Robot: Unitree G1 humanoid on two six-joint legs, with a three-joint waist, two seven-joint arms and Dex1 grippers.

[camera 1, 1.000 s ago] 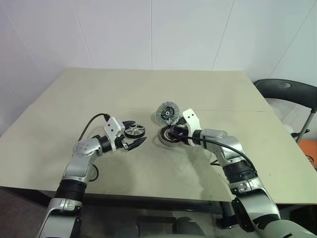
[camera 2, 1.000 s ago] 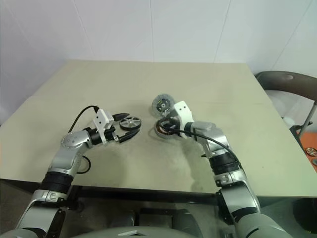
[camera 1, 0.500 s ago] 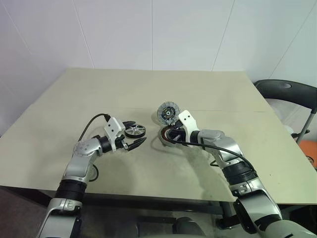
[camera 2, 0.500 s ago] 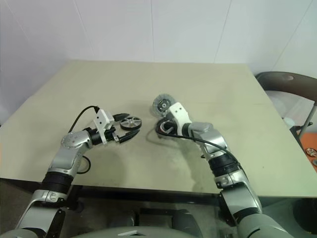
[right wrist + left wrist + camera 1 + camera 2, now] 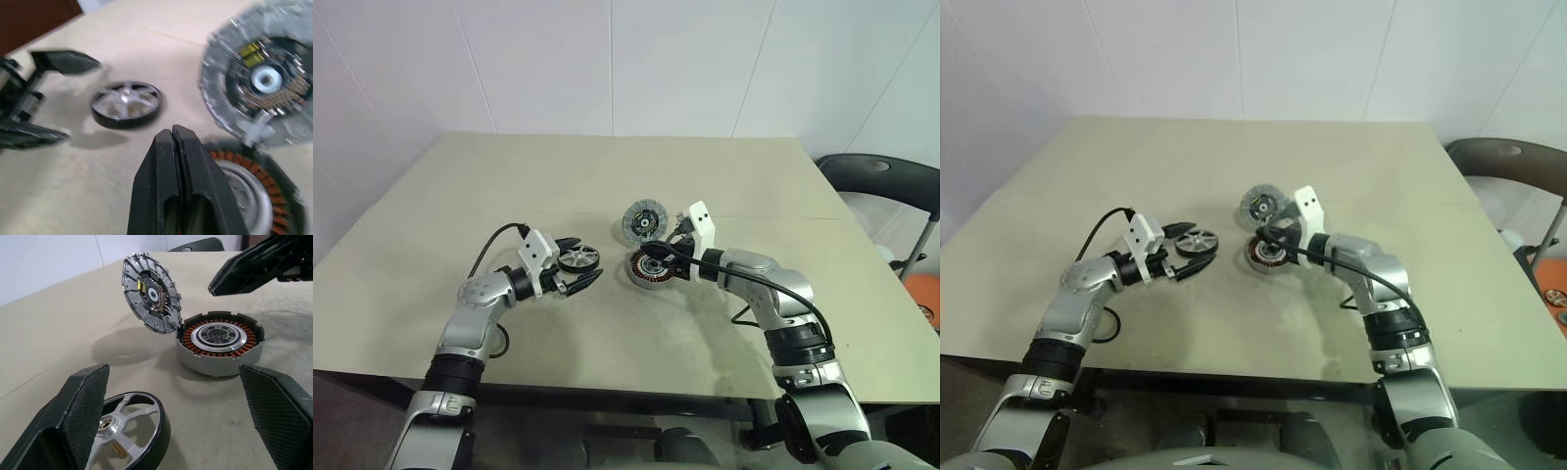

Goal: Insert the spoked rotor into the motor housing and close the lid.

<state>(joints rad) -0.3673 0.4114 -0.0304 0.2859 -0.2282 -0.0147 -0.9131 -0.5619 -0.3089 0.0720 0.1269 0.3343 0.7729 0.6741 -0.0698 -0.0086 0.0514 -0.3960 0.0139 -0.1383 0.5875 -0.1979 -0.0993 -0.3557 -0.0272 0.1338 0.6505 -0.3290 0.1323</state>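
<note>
Copper-coloured windings ring the silver hub of the motor housing, which lies flat on the beige surface near its middle. Housing open: the lid stands tilted up on its hinge at the far edge, inner face toward the robot, dark centre with a small white mark. In the left wrist view the lid leans back from the housing, ribbed rim and inner face plain.

Spoked rotor lies flat on the surface just to the left of the housing, apart from it, not inserted. Silver spokes, dark outer rim.

Left pincer is level over the surface with its fingers spread wide, one on each side of the rotor. Rotor sits between the fingers; whether either finger touches the rim I cannot tell. Left wrist view shows the rotor low beside one finger, the other finger well off to the far side, housing and lid beyond.

Right pincer is closed on nothing, fingers pressed together. It points down and toward the robot's left, tip over the housing, below the raised lid. Right wrist view: the shut fingers rise over the housing's winding ring, lid just beyond, rotor and left pincer farther off. Contact with the housing not discernible.

Dark chair at the far right edge of the surface.
</note>
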